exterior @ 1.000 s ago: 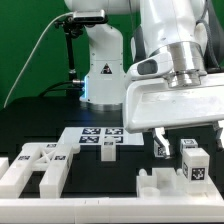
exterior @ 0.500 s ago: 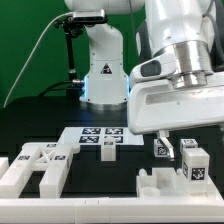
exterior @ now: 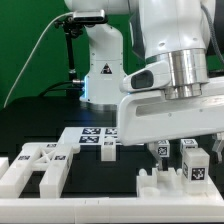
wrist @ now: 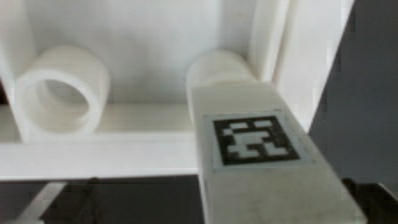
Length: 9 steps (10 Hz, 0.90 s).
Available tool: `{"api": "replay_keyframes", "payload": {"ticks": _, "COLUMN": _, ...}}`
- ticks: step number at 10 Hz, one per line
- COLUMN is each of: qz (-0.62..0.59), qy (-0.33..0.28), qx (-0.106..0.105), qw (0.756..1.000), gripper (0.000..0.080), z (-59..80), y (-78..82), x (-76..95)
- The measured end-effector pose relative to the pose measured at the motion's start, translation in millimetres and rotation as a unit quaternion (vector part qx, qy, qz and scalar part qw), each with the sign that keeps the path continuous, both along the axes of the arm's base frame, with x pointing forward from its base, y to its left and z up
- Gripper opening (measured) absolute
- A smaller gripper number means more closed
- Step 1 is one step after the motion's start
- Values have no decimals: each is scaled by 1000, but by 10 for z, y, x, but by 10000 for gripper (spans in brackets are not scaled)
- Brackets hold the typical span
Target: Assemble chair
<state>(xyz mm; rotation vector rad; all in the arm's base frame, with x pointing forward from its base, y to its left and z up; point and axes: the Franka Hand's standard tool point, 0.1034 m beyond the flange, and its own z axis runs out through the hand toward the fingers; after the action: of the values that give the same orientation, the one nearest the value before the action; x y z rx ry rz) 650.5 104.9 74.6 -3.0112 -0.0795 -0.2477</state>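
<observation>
You look to be at the post-fitting step. Your gripper (exterior: 162, 151) hangs low over the worktop (exterior: 40, 120) at about four o'clock in the exterior view, and a tagged white post (wrist: 249, 150) fills the wrist view close beneath it. The fingers are open and do not clamp that post. A second tagged post (exterior: 196, 166) stands just beside, and a blocky chair panel (exterior: 35, 168) lies at eight o'clock. Next, you probably need to grip the post, already in its socket (wrist: 63, 100), and turn it.

Matt white plastic chair parts (exterior: 32, 168) — glossy white robot arm (exterior: 172, 40) casing
</observation>
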Motion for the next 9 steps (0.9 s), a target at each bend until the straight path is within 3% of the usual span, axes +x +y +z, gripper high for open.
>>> {"api": "replay_keyframes", "payload": {"ticks": 2, "qz": 0, "qy": 74, "qx": 5, "qw": 997, "gripper": 649, "z": 4, "y": 57, "x": -88}}
{"api": "replay_keyframes", "payload": {"ticks": 4, "qz": -9, "qy": 84, "qx": 8, "qw": 996, "gripper": 649, "z": 25, "y": 81, "x": -29}}
{"api": "replay_keyframes", "payload": {"ticks": 6, "qz": -20, "qy": 87, "qx": 10, "qw": 996, "gripper": 397, "z": 16, "y": 84, "x": -38}}
{"api": "replay_keyframes", "payload": {"ticks": 7, "qz": -69, "qy": 93, "qx": 14, "qw": 993, "gripper": 397, "z": 17, "y": 92, "x": -38}}
{"api": "replay_keyframes", "payload": {"ticks": 8, "qz": -96, "qy": 96, "qx": 17, "qw": 991, "gripper": 285, "z": 16, "y": 95, "x": -39}}
{"api": "replay_keyframes", "payload": {"ticks": 9, "qz": -115, "qy": 99, "qx": 18, "qw": 988, "gripper": 285, "z": 15, "y": 97, "x": -40}}
